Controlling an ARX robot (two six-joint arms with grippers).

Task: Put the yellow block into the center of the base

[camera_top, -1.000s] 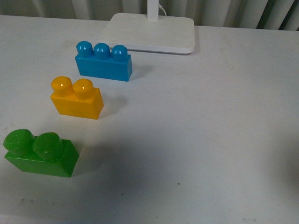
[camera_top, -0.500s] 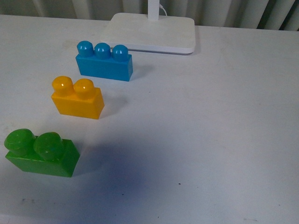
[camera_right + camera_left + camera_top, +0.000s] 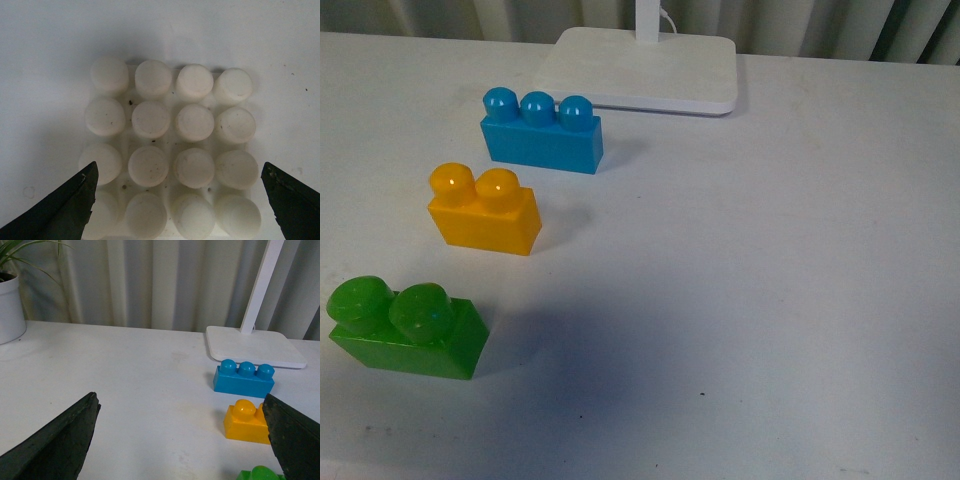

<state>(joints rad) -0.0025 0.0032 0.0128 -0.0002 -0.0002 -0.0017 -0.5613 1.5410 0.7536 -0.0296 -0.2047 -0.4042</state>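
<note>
Table [image 3: 770,250] bears yellow block [image 3: 485,212] between blue brick [image 3: 542,135] and green brick [image 3: 408,330]; left hand [image 3: 179,399], right hand [image 3: 178,166] wide

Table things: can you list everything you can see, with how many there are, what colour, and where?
yellow block: one, orange-yellow, two studs, on the table between the blue and green bricks
blue brick: one, blue, three studs, farthest of the row, near the lamp stand
green brick: one, green, two studs, nearest the robot
base: one, white, sixteen studs, on the table below the right gripper
lamp stand: one, white, at the table's far side
plant pot: one, white, on the table by the curtain
table: one, white
left gripper: one, black, open, holding nothing
right gripper: one, black, open, over the base
</note>
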